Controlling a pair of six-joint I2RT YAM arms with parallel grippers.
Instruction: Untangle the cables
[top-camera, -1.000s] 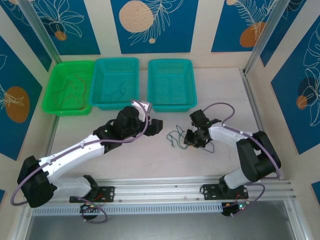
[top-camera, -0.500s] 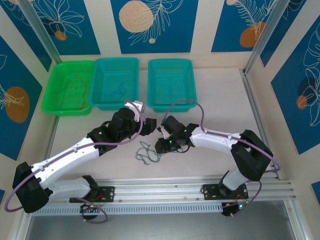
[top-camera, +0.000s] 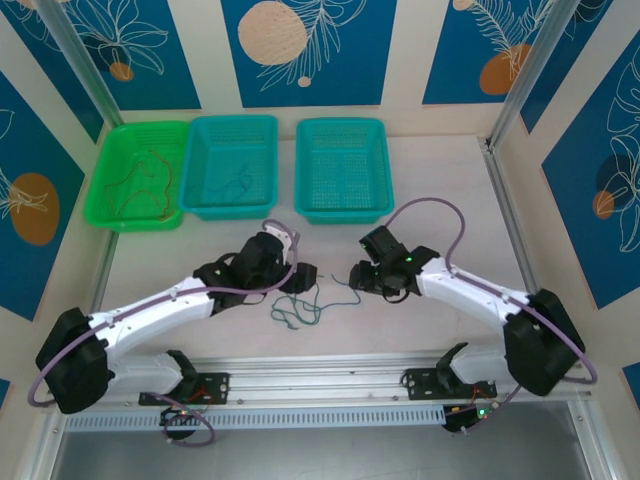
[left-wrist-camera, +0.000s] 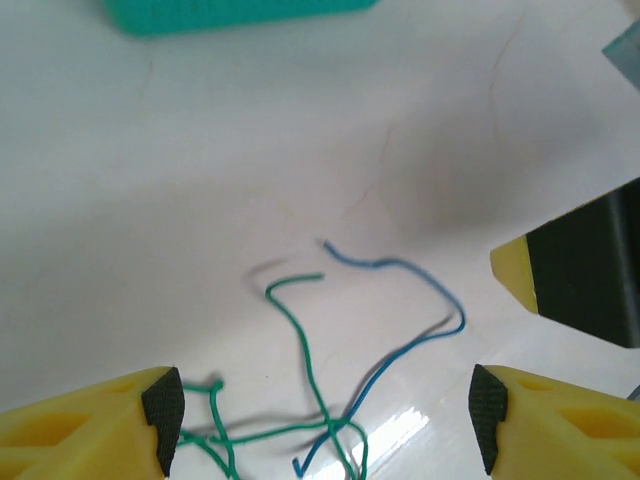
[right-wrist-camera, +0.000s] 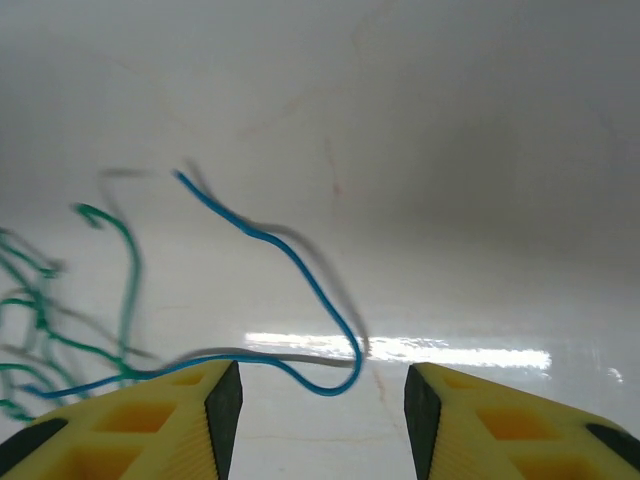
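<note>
A red-brown cable (top-camera: 152, 160) lies in the green basket (top-camera: 135, 224). The green cable (left-wrist-camera: 296, 330) and blue cable (left-wrist-camera: 445, 291) lie crossed on the bench (top-camera: 440, 200). The left claw (left-wrist-camera: 327, 405) and right claw (right-wrist-camera: 323, 400) stand wide and hold nothing.

A pale, glossy white tabletop (top-camera: 450, 190) with faint hairline marks carries three perforated plastic baskets in a row along its far edge. A bright green basket (top-camera: 130, 224) stands on the left, with two teal baskets (top-camera: 228, 212) (top-camera: 342, 215) beside it. Nearer the front, a thin curly green wire (left-wrist-camera: 300, 330) lies loosely bunched on the bare surface. A thin curly blue wire (left-wrist-camera: 420, 275) crosses it at one end.
</note>
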